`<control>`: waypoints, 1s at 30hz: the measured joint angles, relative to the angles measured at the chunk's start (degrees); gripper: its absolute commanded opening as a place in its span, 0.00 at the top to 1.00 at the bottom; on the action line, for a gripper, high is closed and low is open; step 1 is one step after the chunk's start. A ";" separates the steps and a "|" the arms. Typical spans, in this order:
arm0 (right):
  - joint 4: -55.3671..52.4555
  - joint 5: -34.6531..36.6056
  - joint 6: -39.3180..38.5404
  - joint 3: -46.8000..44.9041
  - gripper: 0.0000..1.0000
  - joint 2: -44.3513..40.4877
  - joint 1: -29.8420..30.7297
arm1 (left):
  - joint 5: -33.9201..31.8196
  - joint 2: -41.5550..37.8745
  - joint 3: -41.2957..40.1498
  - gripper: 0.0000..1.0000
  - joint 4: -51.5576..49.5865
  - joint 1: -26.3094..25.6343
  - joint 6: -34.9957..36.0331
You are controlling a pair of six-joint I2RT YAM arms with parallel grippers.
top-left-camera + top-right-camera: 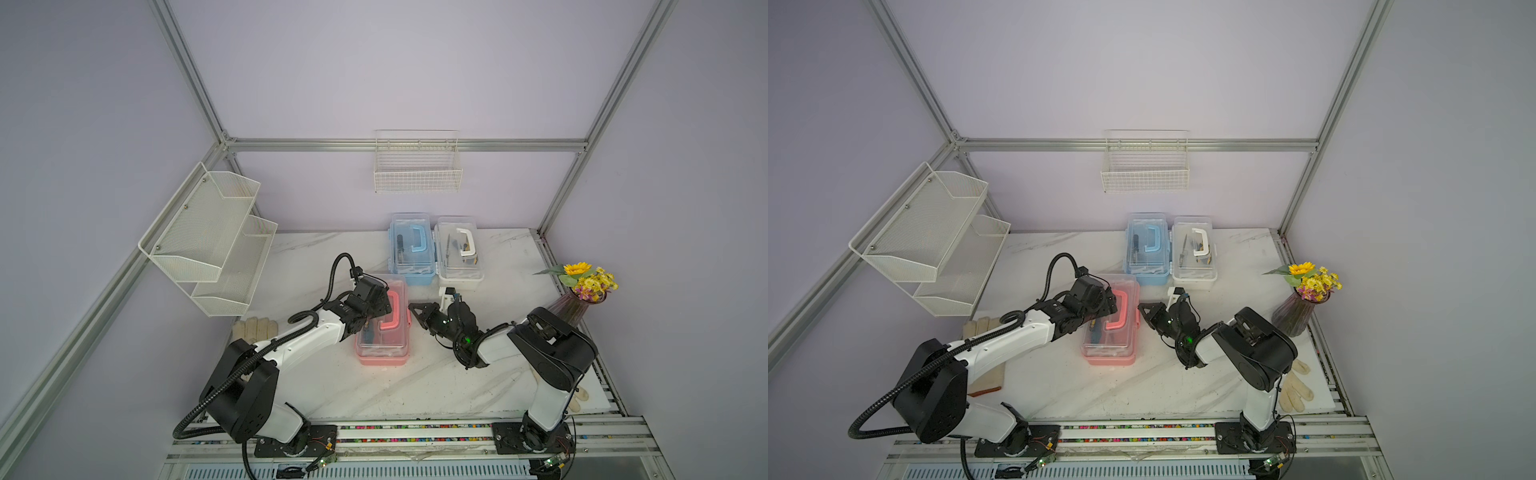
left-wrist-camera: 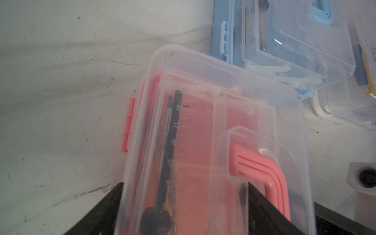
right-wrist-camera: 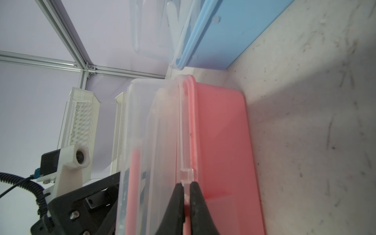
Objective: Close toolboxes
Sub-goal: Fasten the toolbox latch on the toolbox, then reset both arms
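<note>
Toolboxes: the pink toolbox (image 1: 384,349) sits mid-bench (image 1: 415,390), its clear lid (image 2: 203,67) lying on the base. The left gripper (image 2: 185,184) stands spread wide over the lid's left side, one finger outside it, one by the pink handle (image 2: 262,168). The right gripper (image 3: 186,184) is pinched together on the lid's right rim. The blue toolbox (image 1: 411,253) and white toolbox (image 1: 459,257) sit side by side at the far edge, lids down.
</note>
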 measured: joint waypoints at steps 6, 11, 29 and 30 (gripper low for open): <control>-11.43 -1.84 -2.40 1.92 0.79 -7.26 0.04 | 0.13 -0.61 0.07 0.00 -1.14 -1.46 -0.44; -22.95 -7.10 -6.36 4.09 0.55 -16.96 -2.80 | 1.95 -1.09 0.68 0.00 -2.54 -2.64 -0.24; -56.00 19.52 -55.67 5.75 0.03 -30.91 -23.58 | -22.86 -18.88 -6.32 0.00 1.46 7.56 23.98; -54.25 21.20 -57.13 3.52 0.03 -30.53 -24.17 | -24.11 -19.76 -10.12 0.00 4.33 9.99 25.55</control>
